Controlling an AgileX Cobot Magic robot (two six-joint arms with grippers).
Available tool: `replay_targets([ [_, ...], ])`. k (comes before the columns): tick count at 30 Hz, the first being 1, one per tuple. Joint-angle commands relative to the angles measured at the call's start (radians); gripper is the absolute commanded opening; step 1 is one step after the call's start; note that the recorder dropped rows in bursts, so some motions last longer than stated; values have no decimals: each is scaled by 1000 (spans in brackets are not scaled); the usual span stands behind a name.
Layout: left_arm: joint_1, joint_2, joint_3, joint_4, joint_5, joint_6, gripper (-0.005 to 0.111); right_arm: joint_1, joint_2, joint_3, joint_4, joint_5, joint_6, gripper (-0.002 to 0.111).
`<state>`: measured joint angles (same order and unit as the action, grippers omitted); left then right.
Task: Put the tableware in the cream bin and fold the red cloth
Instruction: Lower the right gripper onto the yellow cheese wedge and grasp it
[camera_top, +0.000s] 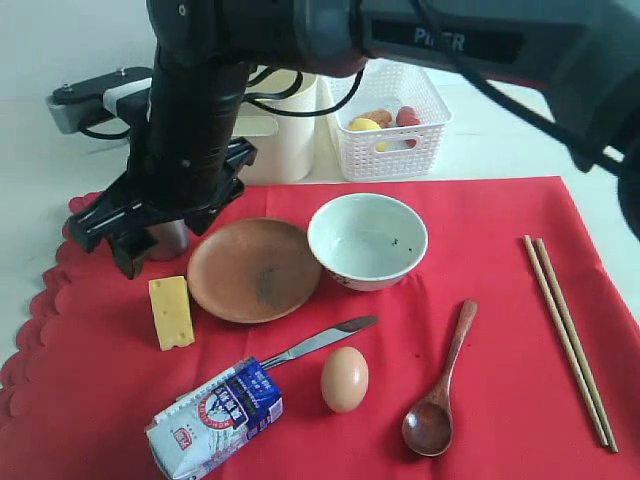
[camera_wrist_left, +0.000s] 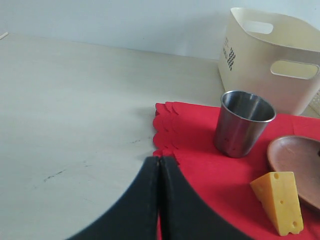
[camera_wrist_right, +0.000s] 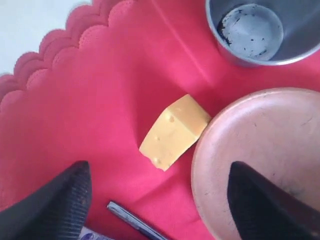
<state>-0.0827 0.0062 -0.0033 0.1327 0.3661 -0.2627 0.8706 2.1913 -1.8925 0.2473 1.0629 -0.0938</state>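
Observation:
The red cloth (camera_top: 480, 330) lies spread flat, its scalloped edge on the left. On it sit the brown wooden plate (camera_top: 250, 268), white bowl (camera_top: 367, 240), steel knife (camera_top: 320, 342), dark wooden spoon (camera_top: 440, 390) and chopsticks (camera_top: 568, 340). The steel cup (camera_wrist_left: 244, 124) stands upright at the cloth's back left corner. The cream bin (camera_wrist_left: 272, 60) stands behind it. My right gripper (camera_wrist_right: 157, 170) has reached across and hangs open above the plate's edge (camera_wrist_right: 260, 150) and the cheese, holding nothing. My left gripper (camera_wrist_left: 159, 162) is shut and empty over bare table beside the scalloped corner.
A cheese wedge (camera_top: 171, 312), an egg (camera_top: 344, 378) and a milk carton (camera_top: 215, 415) also lie on the cloth. A white lattice basket (camera_top: 392, 125) with fruit stands at the back beside the bin. The right arm partly hides the cup and bin in the exterior view.

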Motion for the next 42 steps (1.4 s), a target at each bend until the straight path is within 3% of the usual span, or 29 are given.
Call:
replay_targets([
  [1, 2, -6, 3, -7, -5, 1, 0, 2, 34, 1, 5, -51, 18, 71],
  [15, 2, -6, 3, -7, -5, 1, 0, 19, 112, 1, 14, -132, 45, 71],
  [23, 2, -6, 3, -7, -5, 1, 0, 42, 134, 1, -104, -144, 133, 71],
  [32, 2, -6, 3, -7, -5, 1, 0, 60, 166, 1, -104, -159, 147, 71],
  [42, 2, -6, 3, -7, -5, 1, 0, 82, 166, 1, -152, -173, 147, 58],
])
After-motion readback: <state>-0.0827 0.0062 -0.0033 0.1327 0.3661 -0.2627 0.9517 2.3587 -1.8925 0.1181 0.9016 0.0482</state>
